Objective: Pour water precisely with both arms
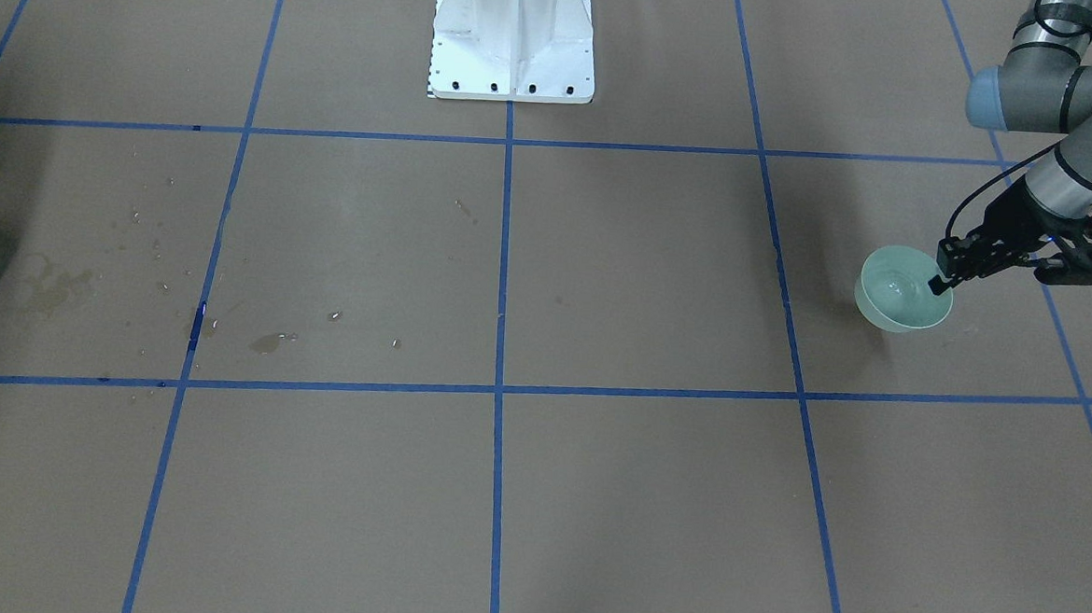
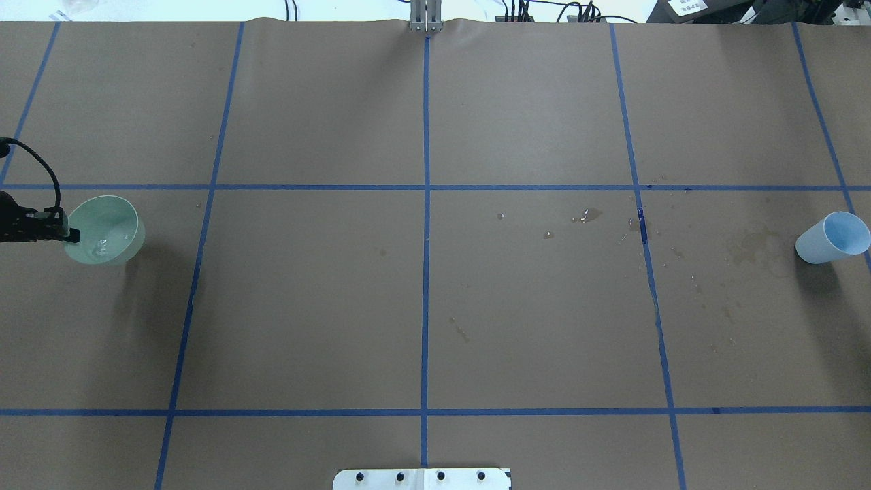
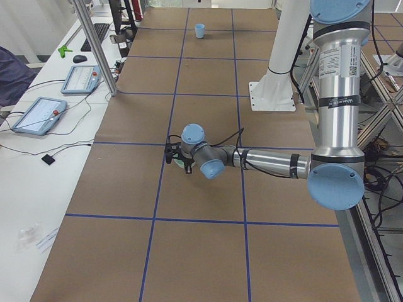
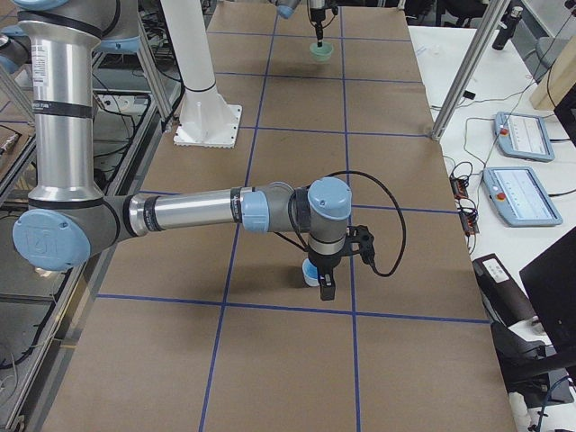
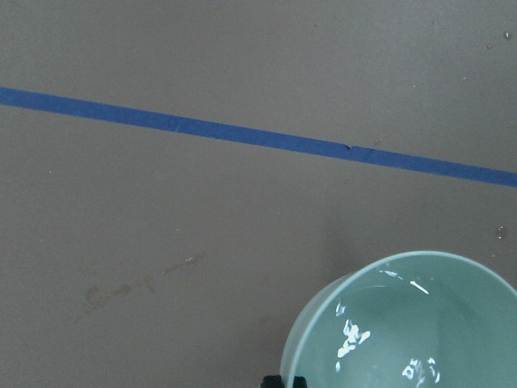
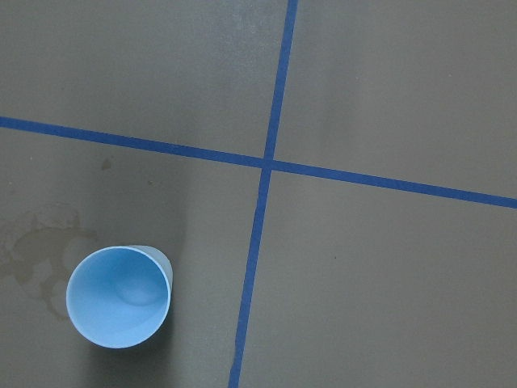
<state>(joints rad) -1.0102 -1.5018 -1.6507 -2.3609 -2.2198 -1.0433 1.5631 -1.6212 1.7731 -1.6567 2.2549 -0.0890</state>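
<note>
My left gripper (image 1: pixel 938 284) is shut on the rim of a pale green bowl (image 1: pixel 900 295) at the table's far left in the overhead view (image 2: pixel 105 228). Two fingertips show at the rim in the left wrist view. A little clear water (image 5: pixel 354 336) glints inside the bowl. A light blue cup (image 2: pixel 833 238) stands upright and open at the far right, and the right wrist view looks down into it (image 6: pixel 119 295). My right gripper (image 4: pixel 326 284) hangs roughly above the cup (image 4: pixel 310 270). I cannot tell whether it is open or shut.
The white pedestal (image 1: pixel 514 34) stands at the robot's side of the table. Drops and damp stains (image 2: pixel 590 215) mark the brown paper right of centre and by the cup (image 6: pixel 36 242). Blue tape lines (image 2: pixel 426 272) grid the table. Tablets (image 3: pixel 41 113) lie on the side bench.
</note>
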